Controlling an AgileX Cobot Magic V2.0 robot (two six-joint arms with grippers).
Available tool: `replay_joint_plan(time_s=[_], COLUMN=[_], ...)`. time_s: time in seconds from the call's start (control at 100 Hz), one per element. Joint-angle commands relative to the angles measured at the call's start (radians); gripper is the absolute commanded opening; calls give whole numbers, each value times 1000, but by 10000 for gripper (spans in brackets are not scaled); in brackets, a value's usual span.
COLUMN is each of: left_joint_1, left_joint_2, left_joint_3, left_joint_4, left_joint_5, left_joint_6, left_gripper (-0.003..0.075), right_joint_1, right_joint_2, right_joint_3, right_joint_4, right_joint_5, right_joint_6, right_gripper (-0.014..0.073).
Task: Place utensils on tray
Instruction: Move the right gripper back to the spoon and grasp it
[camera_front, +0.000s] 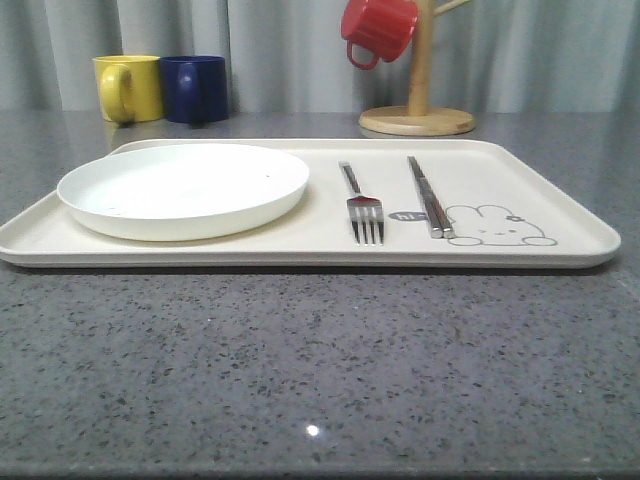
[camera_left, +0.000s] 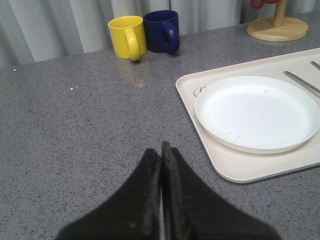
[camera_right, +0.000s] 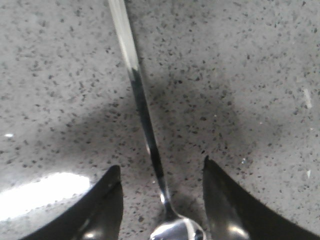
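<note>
Front view: the fork (camera_front: 364, 208) and chopsticks (camera_front: 429, 196) lie on the tray (camera_front: 560, 200), beside the white plate (camera_front: 184, 188).
Spoon (camera_right: 145, 125): on the grey counter (camera_right: 240, 75), off the tray; its neck lies between my right fingers.
My right gripper (camera_right: 161, 172): part open, straddling the spoon, not pinching it.
My left gripper (camera_left: 161, 155): clenched on nothing, above the counter beside the tray.
</note>
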Motion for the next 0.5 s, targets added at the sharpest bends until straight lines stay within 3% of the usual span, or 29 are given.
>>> replay_joint_plan(time_s=[0.0,0.3,0.37,0.49], left_joint_1=[-9,-9,-9,-9], left_joint_2=[11,11,11,11], left_joint_3=[-23,-23,-23,-23], left_joint_4=[-4,-4,-4,-4], left_joint_5=[-76,-76,-76,-76], left_joint_6=[-8,-8,-8,-8], left_gripper=[-19,-19,-19,-19], right_joint_1=[-15,-20,-24,-28], right_joint_2=[-28,15,22,25], right_joint_3=[-33,-33,-33,-33], right_joint_4=[-25,-8,2,19], right_joint_5=[-32,-53,-48,-52], right_joint_6=[-15,-15,-15,-15], right_gripper=[381,376,318,129])
